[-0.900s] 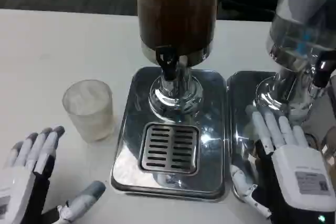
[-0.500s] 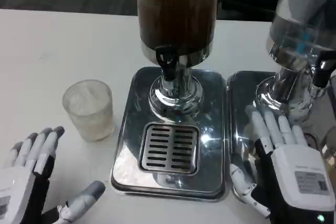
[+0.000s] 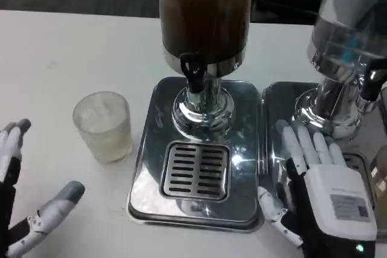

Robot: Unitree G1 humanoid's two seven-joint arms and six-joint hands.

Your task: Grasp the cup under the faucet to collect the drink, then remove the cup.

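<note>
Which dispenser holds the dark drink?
The middle dispenser, behind the grate; the right dispenser looks clear.

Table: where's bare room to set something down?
The white table is bare left of the dark dispenser and behind the cup. Crowded on the right: two steel trays, the clear dispenser and the right hand.

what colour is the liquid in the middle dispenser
Dark brown, seen in the head view through the dispenser tank.

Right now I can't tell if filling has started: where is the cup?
In the head view the cup stands on the white table, left of the dispenser's steel base, not under the faucet.
</note>
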